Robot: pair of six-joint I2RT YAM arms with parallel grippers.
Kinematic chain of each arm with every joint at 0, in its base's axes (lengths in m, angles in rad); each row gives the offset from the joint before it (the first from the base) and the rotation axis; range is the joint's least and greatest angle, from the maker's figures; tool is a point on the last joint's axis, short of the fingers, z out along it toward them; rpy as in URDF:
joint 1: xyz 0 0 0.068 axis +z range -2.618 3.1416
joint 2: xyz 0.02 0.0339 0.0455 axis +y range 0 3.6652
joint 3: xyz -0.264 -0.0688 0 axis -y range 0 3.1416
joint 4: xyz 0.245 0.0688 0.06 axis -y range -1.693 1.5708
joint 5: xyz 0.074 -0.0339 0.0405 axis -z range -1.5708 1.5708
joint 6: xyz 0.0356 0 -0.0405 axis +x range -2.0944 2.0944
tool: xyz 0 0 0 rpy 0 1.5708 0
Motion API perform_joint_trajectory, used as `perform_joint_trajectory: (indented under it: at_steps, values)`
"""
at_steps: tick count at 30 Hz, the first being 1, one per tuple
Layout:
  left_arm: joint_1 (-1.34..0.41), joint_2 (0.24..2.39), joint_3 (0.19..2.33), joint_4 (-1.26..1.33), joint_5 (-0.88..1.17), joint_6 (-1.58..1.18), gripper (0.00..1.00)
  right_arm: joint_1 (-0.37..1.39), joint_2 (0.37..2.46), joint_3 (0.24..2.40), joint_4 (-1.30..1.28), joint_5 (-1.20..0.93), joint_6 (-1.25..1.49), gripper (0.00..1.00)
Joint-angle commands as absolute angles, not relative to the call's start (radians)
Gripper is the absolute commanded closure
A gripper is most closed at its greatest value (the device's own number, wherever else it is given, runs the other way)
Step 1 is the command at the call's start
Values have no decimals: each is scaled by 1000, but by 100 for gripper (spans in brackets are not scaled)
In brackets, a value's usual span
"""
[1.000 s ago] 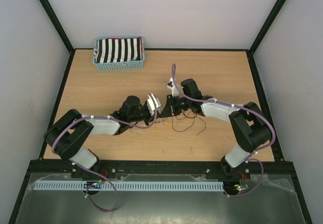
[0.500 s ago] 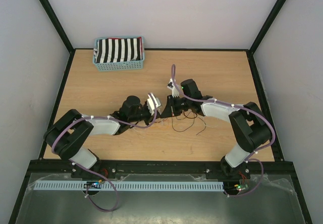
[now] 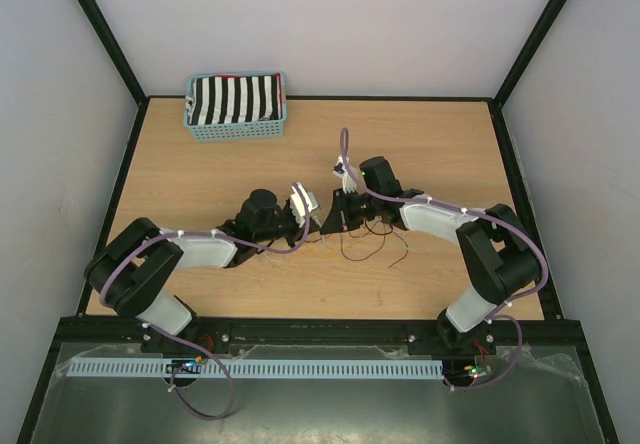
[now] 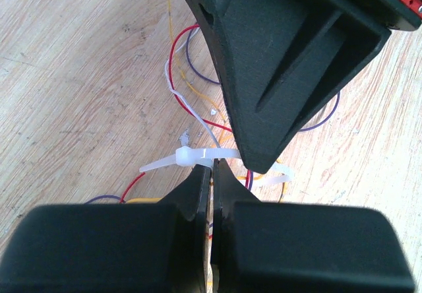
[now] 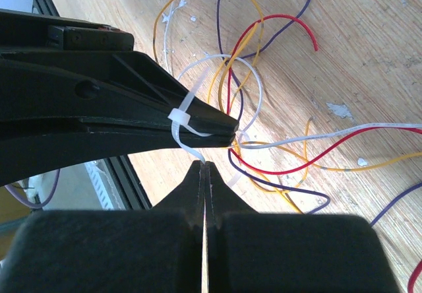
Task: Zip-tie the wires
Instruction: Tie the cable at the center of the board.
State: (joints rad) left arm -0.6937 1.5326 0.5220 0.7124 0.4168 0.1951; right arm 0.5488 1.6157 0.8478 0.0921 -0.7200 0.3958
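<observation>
The wires (image 3: 366, 240) are thin red, yellow, purple and white strands curling on the wooden table; they also show in the left wrist view (image 4: 173, 65) and the right wrist view (image 5: 287, 18). A white zip tie (image 4: 198, 156) loops around some of them, and its head (image 5: 179, 118) lies against the left fingers. My left gripper (image 4: 212, 166) is shut on the zip tie's strap beside the head. My right gripper (image 5: 206, 164) is shut on the strap of the zip tie's loop just below the left fingertips. In the top view both grippers, left (image 3: 312, 220) and right (image 3: 334, 219), meet tip to tip at mid-table.
A blue basket (image 3: 236, 129) holding striped black-and-white cloth stands at the back left. Black frame posts border the table (image 3: 200, 174). The wires' loose ends spread to the right of the grippers, towards the right arm (image 3: 440, 219).
The right gripper has shifted slightly back and to the right with the zip tie's strap. The left arm has barely moved.
</observation>
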Motion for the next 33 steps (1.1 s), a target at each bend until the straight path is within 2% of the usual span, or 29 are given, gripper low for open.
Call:
perform_joint_trajectory:
  at_steps: [1, 6, 22, 33]
  values:
    - [-691, 1493, 509, 726, 438, 209, 100, 538, 1583, 855, 84, -726, 380, 100]
    - [-692, 1497, 514, 725, 461, 221, 100, 539, 1587, 866, 91, -747, 392, 100]
    - [-660, 1527, 532, 720, 446, 171, 100, 533, 1574, 872, 110, -797, 401, 80]
    - [-641, 1542, 537, 720, 479, 146, 100, 530, 1580, 866, 164, -833, 443, 74]
